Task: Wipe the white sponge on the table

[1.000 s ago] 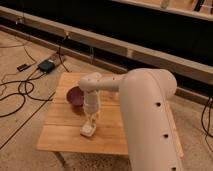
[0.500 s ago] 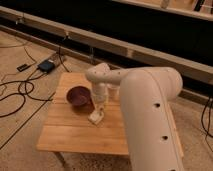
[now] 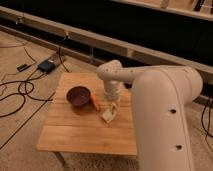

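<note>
The white sponge (image 3: 108,117) hangs tilted over the light-wood table (image 3: 75,132), right of the middle. My gripper (image 3: 111,107) points straight down onto it from the white arm, shut on the sponge's top edge. The wrist hides part of the sponge's far side.
A purple bowl (image 3: 78,96) stands left of the gripper, with an orange carrot (image 3: 94,102) lying between the bowl and the sponge. My bulky white arm (image 3: 162,115) overhangs the table's right edge. Black cables and a small box (image 3: 46,65) lie on the floor at the left.
The gripper has lifted the sponge and carried it over the table, from the front left area toward the right and slightly farther back. The carrot beside the bowl now shows.
</note>
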